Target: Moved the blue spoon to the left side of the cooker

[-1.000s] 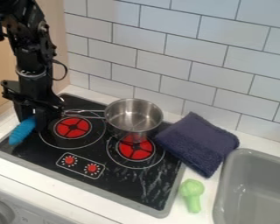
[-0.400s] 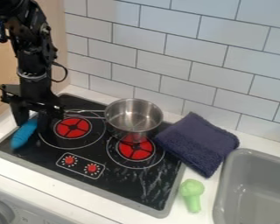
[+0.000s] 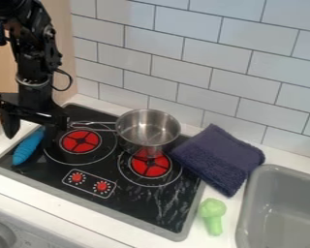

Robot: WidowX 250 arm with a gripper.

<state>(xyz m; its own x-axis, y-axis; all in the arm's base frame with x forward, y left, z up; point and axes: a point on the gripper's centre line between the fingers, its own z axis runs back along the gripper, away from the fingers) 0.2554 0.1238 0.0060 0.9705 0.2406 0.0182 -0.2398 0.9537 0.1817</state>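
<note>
The black gripper (image 3: 31, 134) hangs over the left edge of the cooker (image 3: 128, 201), its two fingers spread wide. Between and just in front of them lies the blue spoon (image 3: 28, 147), slanting along the cooker's left side. A gap shows between the left finger and the spoon; the right finger stands close beside the spoon's upper end, and whether they touch I cannot tell.
A steel pot (image 3: 147, 133) stands on the cooker's right rear part, its handle pointing left toward the gripper. Farther right are a folded dark blue towel (image 3: 219, 157), a green toy broccoli (image 3: 212, 215) and a grey sink (image 3: 284, 203). The tiled wall rises behind.
The gripper's fingers have spread apart and let go of the blue spoon. The spoon has sunk a little and come to lie slightly more to the right.
</note>
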